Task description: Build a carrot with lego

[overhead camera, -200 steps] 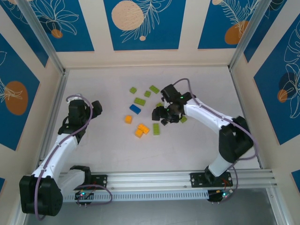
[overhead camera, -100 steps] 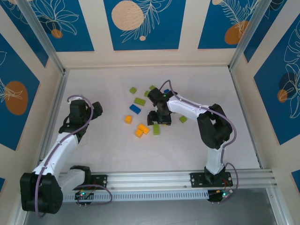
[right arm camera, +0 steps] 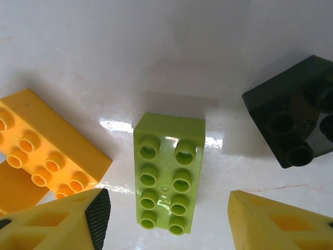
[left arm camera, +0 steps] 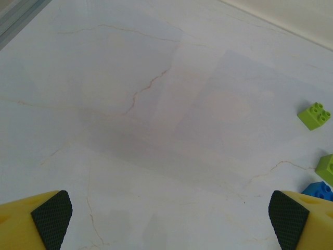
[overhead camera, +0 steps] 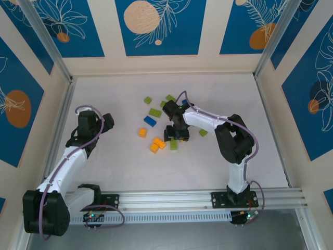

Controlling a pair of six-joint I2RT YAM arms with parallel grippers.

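Eight studs in two rows top the lime two-by-four brick (right arm camera: pixel 167 179), which lies flat on the white surface (right arm camera: pixel 78 47), studs up, at the middle of the scattered lego. The right pincer (right arm camera: pixel 166 208) stands astride it, one jaw off each long side with a gap showing on both, so it is released and grasping nothing. The brick looks light, stiff and glossy. On so shiny a surface it could skid or twist if one jaw touches first, so the best hold is probably across the two long flat walls at mid-length, low on the body and clear of the studs. The right wrist view gives the close detail: the stud count, the gaps at the jaws, an orange brick (right arm camera: pixel 52 151) just left of the lime one and a black brick (right arm camera: pixel 291 112) to its far right, neither touching it. The top view gives the layout instead: the right pincer (overhead camera: pixel 176 136) low over the cluster, more lime bricks (overhead camera: pixel 155 112) on the far side, a blue brick (overhead camera: pixel 150 121), and the left pincer (overhead camera: pixel 106 120) well to the left. From its own wrist the left pincer (left arm camera: pixel 166 219) is spread wide and empty over bare surface, with a small lime brick (left arm camera: pixel 314 114) near the right edge.
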